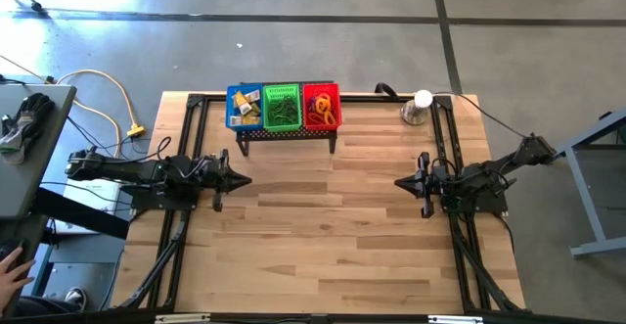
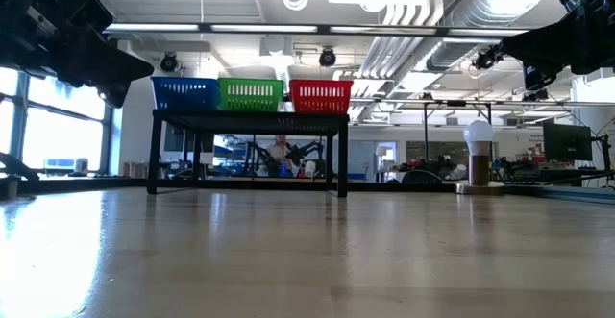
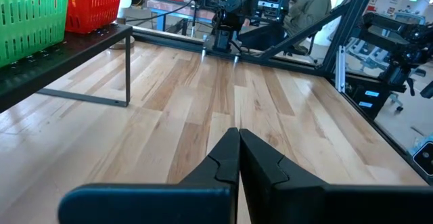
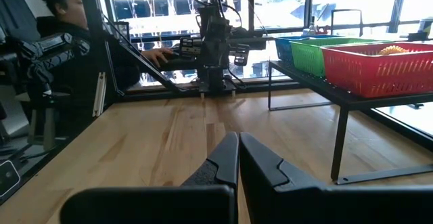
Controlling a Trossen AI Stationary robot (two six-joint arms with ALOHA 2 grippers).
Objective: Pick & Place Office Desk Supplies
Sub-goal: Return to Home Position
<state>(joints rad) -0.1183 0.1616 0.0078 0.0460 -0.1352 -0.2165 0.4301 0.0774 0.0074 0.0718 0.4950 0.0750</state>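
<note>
The supplies lie sorted in three baskets on a low black rack at the table's far side: yellow blocks in the blue basket (image 1: 245, 107), dark loops in the green basket (image 1: 283, 108), orange and purple loops in the red basket (image 1: 321, 106). My left gripper (image 1: 246, 179) hovers shut over the table's left part, pointing right, holding nothing. My right gripper (image 1: 398, 182) hovers shut over the right part, pointing left, also holding nothing. Each wrist view shows its own fingers closed together (image 3: 239, 158) (image 4: 238, 158) above bare wood.
A silver cup with a white ball (image 1: 418, 108) stands at the far right corner. The rack (image 2: 248, 121) stands on thin black legs with room beneath. A person sits beyond the table's left side (image 4: 57, 21); a hand (image 1: 12, 265) shows at the lower left.
</note>
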